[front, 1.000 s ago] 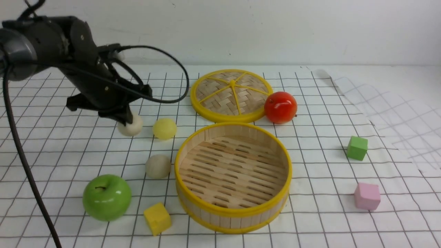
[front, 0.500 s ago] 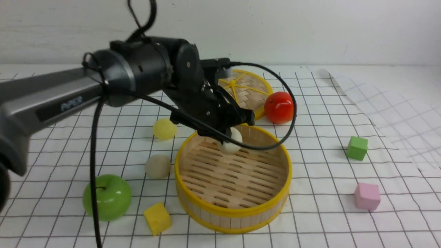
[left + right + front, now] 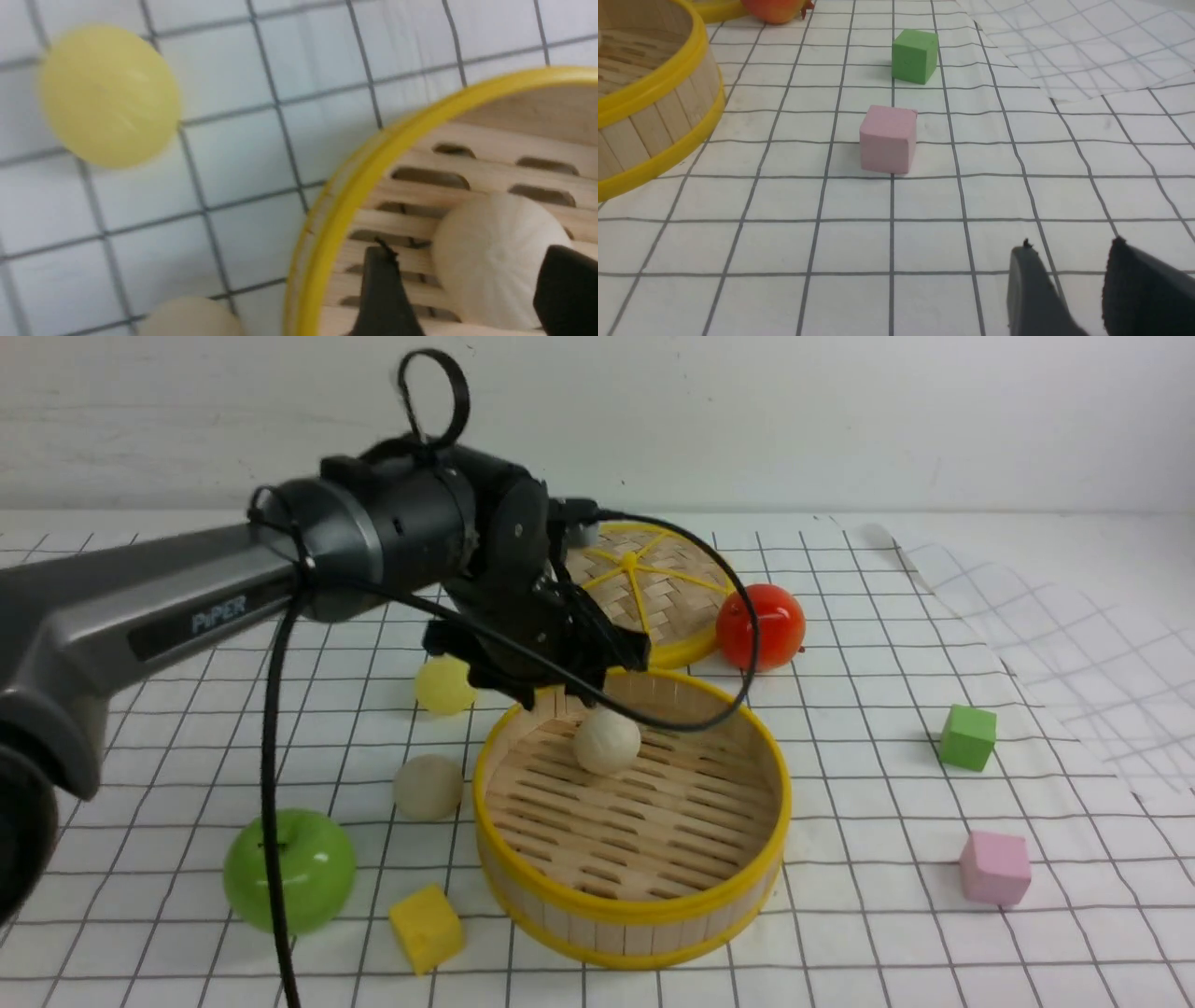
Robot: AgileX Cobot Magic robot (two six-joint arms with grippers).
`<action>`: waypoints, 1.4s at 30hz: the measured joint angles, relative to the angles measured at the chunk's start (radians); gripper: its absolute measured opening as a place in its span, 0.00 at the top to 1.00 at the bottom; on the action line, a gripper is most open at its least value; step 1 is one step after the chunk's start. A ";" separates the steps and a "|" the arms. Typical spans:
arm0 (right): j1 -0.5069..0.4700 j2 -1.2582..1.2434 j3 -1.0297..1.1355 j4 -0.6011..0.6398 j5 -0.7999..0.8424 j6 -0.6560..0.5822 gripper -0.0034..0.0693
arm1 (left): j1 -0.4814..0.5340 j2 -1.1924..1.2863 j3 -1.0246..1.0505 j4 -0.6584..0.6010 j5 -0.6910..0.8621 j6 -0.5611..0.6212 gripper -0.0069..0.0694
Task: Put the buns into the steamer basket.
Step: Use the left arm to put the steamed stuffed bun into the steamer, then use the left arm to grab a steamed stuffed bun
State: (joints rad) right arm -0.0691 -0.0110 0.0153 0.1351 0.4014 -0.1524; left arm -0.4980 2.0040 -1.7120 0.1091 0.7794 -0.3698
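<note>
Buns first: we count three. One cream bun (image 3: 607, 741) lies on the slatted floor of the steamer basket (image 3: 635, 910), in its far left part, near the wall. Pale yellow bun (image 3: 444, 685) sits on the checked cloth (image 3: 887, 943) left of the basket's far edge. Beige bun (image 3: 428, 787) is just beside the basket's left wall, and we can't tell if it touches.

Left gripper (image 3: 569, 689) hangs over the basket's far left rim, right above the cream bun. In the left wrist view its jaws stand wide, one to each side of that bun. One finger (image 3: 387, 289) shows a clear gap to it; the other is cropped and blurry, possibly brushing it. We read it as gripping nothing.

Right gripper (image 3: 1071, 242) is low over the cloth, near side of the pink cube (image 3: 888, 138), fingers slightly parted with bare cloth between.

Woven lid (image 3: 672, 607) lies flat beyond the basket, red fruit (image 3: 761, 626) against its right edge. Green apple (image 3: 289, 870) and yellow cube (image 3: 426, 928) are near left, green cube (image 3: 967, 737) right
</note>
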 joint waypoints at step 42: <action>0.000 0.000 0.000 0.000 0.000 0.000 0.62 | 0.242 0.255 -0.152 -0.140 -0.099 0.107 0.55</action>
State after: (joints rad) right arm -0.0691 -0.0110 0.0153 0.1351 0.4014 -0.1524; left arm -0.2564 2.2591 -1.8645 -0.0306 0.6803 -0.2630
